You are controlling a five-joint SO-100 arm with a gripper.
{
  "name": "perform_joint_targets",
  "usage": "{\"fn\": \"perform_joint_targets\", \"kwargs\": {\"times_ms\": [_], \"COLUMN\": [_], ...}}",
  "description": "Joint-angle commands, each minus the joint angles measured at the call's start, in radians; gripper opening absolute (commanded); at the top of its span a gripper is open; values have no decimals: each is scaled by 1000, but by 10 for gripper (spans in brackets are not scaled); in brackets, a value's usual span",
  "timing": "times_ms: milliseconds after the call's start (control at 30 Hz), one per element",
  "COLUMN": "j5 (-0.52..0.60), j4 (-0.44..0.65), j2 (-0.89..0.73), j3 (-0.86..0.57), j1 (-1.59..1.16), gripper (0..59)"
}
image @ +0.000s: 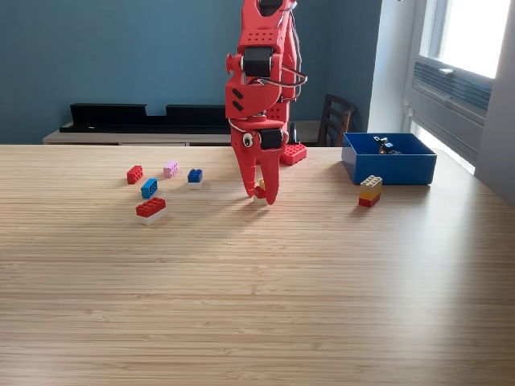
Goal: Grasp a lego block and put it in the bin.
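On the wooden table point(257, 305), taking the red gripper point(262, 195) as the clock's centre in the exterior view, the nearest piece is a red-over-white lego block point(150, 210) at about 8 o'clock, with a blue block point(149, 187) just beyond it at 9 o'clock. The gripper points straight down with its tips at the tabletop, its jaws closing around a small orange and white block point(260, 190) that shows only partly between them. At 3 o'clock stands a stacked block of tan, orange and red point(370, 190), just in front of the bin point(390, 169). Farther back at 10 o'clock lie a red block point(134, 174), a pink block point(170, 168) and a small blue-over-white block point(195, 176). The blue bin sits at 2 o'clock near the exterior view's right edge, with a few small pieces inside that are too small to name. The red foot of the robot's base shows at 1 o'clock behind the arm point(261, 80).
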Motion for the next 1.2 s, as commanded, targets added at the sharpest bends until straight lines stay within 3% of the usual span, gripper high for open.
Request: {"fn": "perform_joint_targets", "kwargs": {"times_ms": [33, 167, 467, 633, 833, 1000, 1200], "j5": [26, 69, 189, 256, 387, 548, 693], "j4": [-37, -60, -8, 141, 419, 600, 695], "j2": [26, 26, 25, 23, 21, 17, 14], "j3": [6, -3, -198, -434, -750, -857, -894], "j1": [2, 2, 2, -12, -155, -430, -810], "gripper": [95, 0, 0, 0, 0, 0, 0]}}
